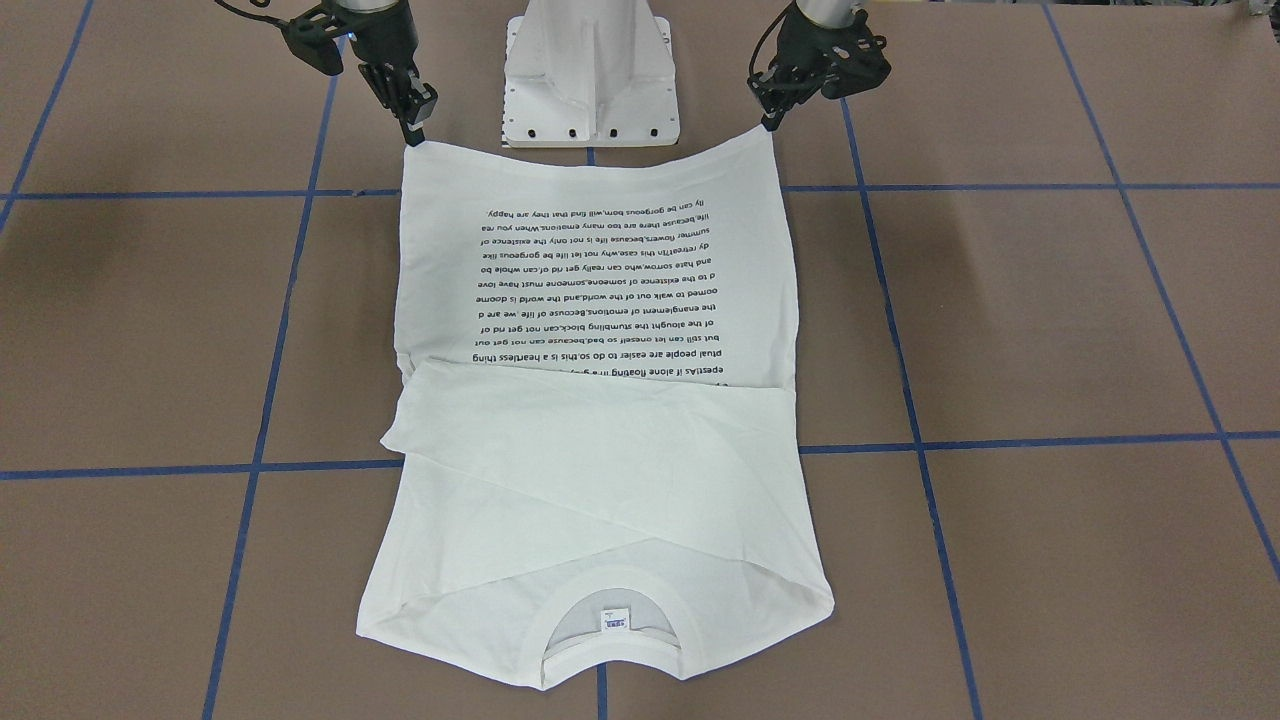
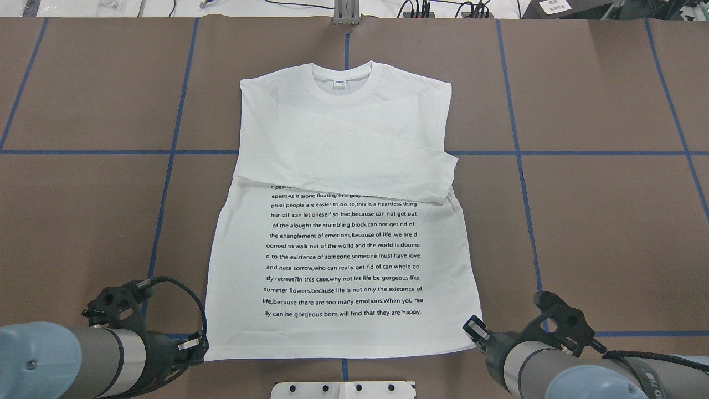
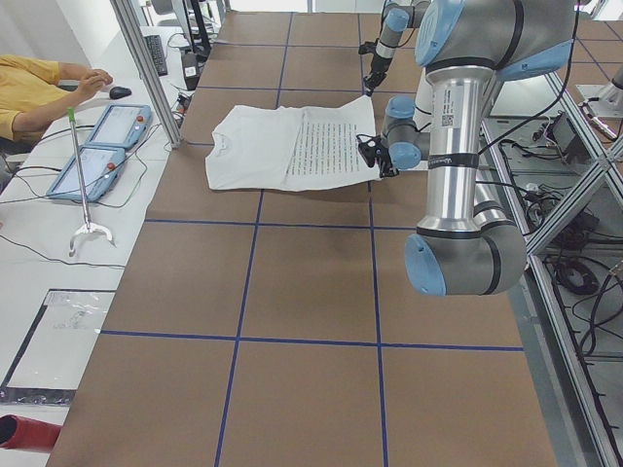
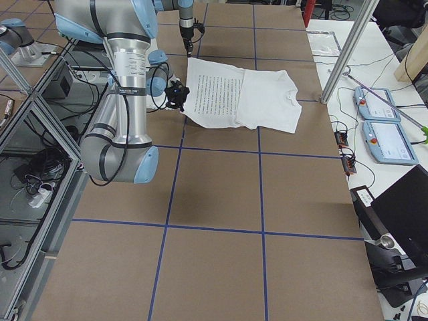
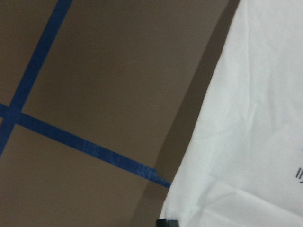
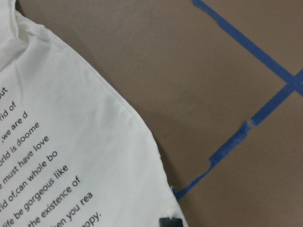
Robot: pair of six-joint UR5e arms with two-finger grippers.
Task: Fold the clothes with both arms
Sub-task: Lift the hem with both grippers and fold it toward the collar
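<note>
The white long-sleeved T-shirt lies flat on the brown table with its black text side up. Both sleeves are folded across the chest, and the collar is at the far side from me. My left gripper is shut on the near left hem corner, seen at upper right in the front view. My right gripper is shut on the near right hem corner, also visible in the front view. The hem looks slightly raised, casting a shadow in both wrist views.
The white metal pedestal stands between the arms, just behind the hem. Blue tape lines grid the table. Beyond the table's far edge, a side bench holds tablets, with a seated person there.
</note>
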